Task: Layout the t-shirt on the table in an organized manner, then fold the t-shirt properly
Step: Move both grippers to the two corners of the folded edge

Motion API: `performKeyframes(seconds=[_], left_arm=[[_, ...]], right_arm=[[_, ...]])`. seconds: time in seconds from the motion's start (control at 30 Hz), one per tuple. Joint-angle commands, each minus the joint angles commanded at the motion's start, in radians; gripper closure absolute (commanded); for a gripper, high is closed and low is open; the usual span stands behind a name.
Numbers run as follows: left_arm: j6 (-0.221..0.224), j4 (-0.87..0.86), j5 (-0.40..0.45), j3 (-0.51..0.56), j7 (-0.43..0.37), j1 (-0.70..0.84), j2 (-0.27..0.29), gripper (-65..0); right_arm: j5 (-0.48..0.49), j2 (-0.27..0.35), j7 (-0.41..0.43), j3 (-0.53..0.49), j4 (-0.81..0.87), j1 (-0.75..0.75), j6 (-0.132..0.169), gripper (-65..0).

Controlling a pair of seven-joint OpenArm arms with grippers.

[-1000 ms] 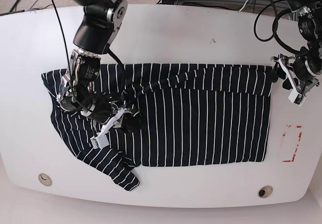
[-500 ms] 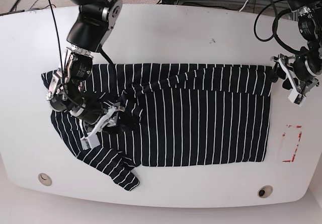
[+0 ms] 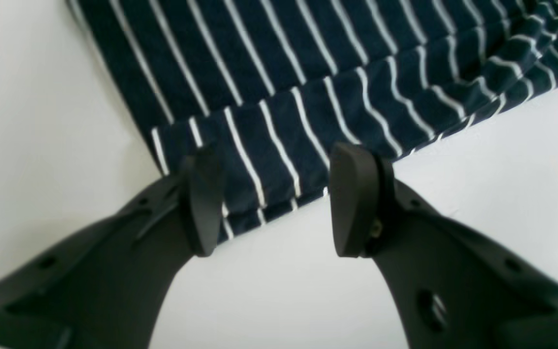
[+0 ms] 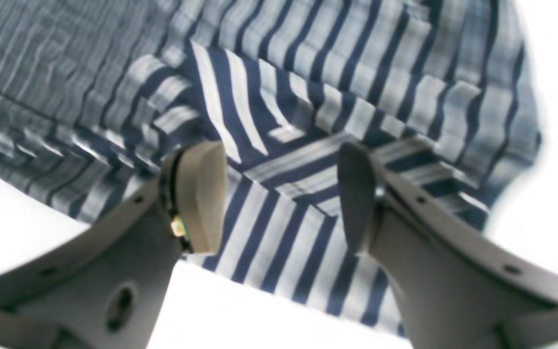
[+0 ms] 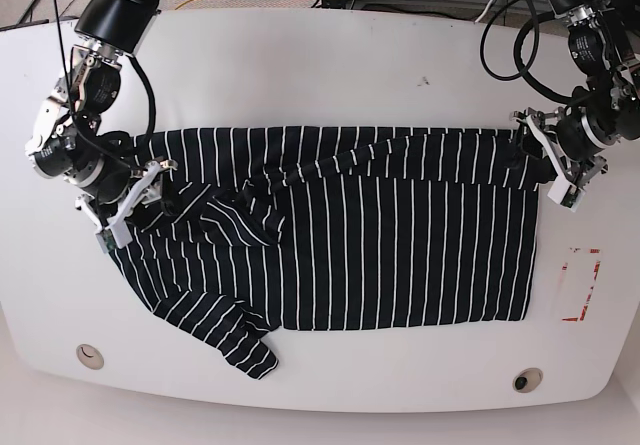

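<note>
With both sets of fingers apart, left gripper (image 3: 269,201) straddled t-shirt (image 5: 350,235) corner at lower centre; right gripper (image 4: 279,194) likewise; likely to bunch on table (image 5: 330,65) if dragged.

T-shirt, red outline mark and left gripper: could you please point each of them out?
t-shirt (image 5: 400,255), base view, middle of the striped body.
red outline mark (image 5: 580,283), base view, its outline.
left gripper (image 3: 269,198), left wrist view, midway between open fingertips.
</note>
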Motion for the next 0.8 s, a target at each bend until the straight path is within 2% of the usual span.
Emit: performKeyframes(seconds=[0.07, 0.37, 0.5, 0.67, 0.8], left_arm=[[0.0, -0.002, 0.005, 0.002, 0.0, -0.014, 0.009, -32.4], [0.0, -0.002, 0.201, -0.017, 0.0, -0.038, 0.028, -32.5], [0.0, -0.005, 0.204, -0.092, 0.0, -0.038, 0.028, -32.8], [0.0, -0.08, 0.204, -0.172, 0.0, -0.037, 0.026, -41.7], [0.0, -0.149, 0.203, -0.218, 0.0, -0.038, 0.026, -44.7]], right_arm=[[0.0, 0.009, 0.0, 0.02, 0.012, -0.021, 0.0, -35.4], [0.0, 0.011, 0.0, 0.109, 0.014, -0.074, 0.0, -35.4], [0.002, 0.011, 0.0, 0.11, 0.014, -0.083, 0.0, -35.4], [0.002, -0.011, 0.0, 0.112, 0.017, -0.101, 0.0, -35.4], [0.003, -0.025, 0.0, 0.11, 0.017, -0.104, 0.0, -35.4]])
